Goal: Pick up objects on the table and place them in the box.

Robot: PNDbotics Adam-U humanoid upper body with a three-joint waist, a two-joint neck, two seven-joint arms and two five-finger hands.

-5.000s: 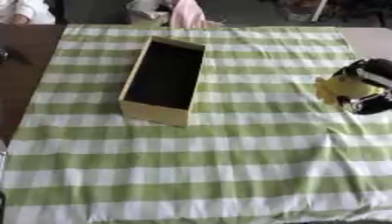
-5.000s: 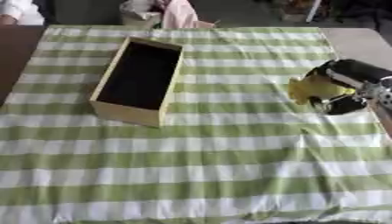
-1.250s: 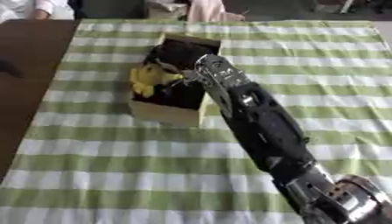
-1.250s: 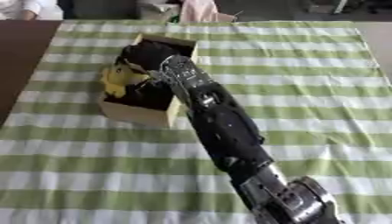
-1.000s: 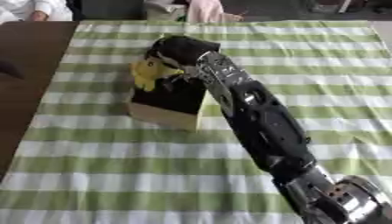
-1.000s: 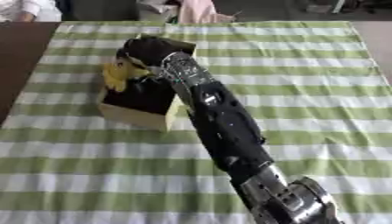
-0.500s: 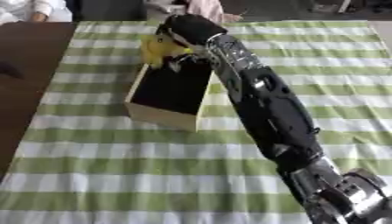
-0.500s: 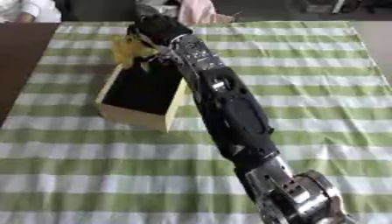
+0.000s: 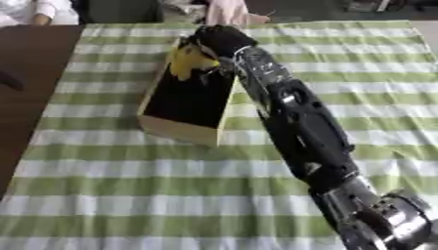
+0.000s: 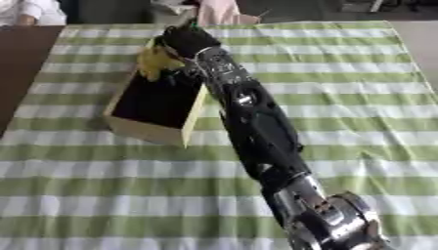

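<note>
- The right arm reaches in from the lower right and stretches diagonally across the bench towards its far left part.
- The right hand sits at the far end of the box, its black fingers curled over a yellow object.
- That yellow object hangs just below and to the left of the hand, touching it, over the far end of the box's dark inside; whether it touches the box floor I cannot tell.
- The box is an open wooden one with pale walls, lying lengthwise away from me and a little askew on the green-and-white checked cloth.
- The forearm crosses over the box's right wall near the far corner.
- A bare brown strip of bench shows to the left of the cloth.
- The left hand shows in neither view.
</note>
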